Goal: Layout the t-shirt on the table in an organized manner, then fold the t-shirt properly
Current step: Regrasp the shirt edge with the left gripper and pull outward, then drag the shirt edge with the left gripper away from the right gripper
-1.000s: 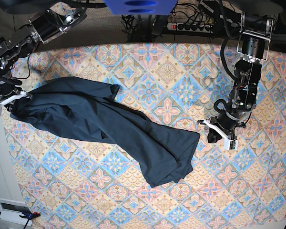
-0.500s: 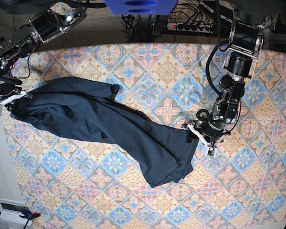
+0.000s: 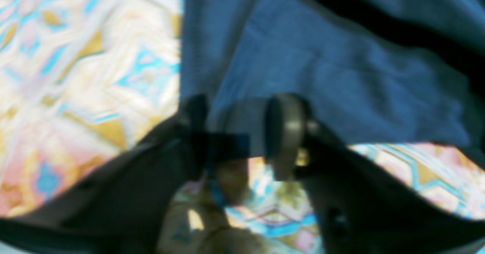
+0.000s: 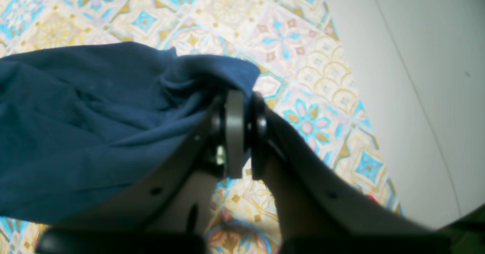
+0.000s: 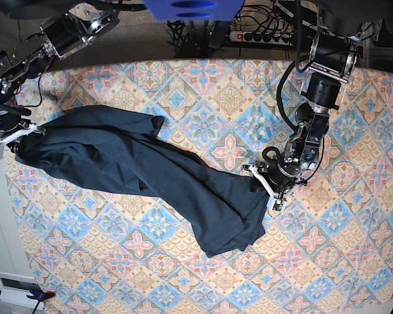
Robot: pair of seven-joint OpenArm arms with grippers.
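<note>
T-shirt [image 5: 144,176]: dark navy, plain, soft fabric, unfolded but bunched and creased. Stretched in long diagonal band across worktop [image 5: 203,98], from far-left edge down toward centre-right. Left end gathered into tight bunch at worktop edge; middle rumpled with overlapping folds; lower right end spreads into broader flap, corner lying flat. Worktop: cloth of pastel blue, pink, cream diamond tiles with floral motifs, flat, mostly uncovered.

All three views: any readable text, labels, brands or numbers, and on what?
None can be read.
t-shirt: plain navy, no print or label showing in any view.
table cloth: floral diamond pattern only, no lettering.
Power strip behind the table: any markings are too small to read.
</note>
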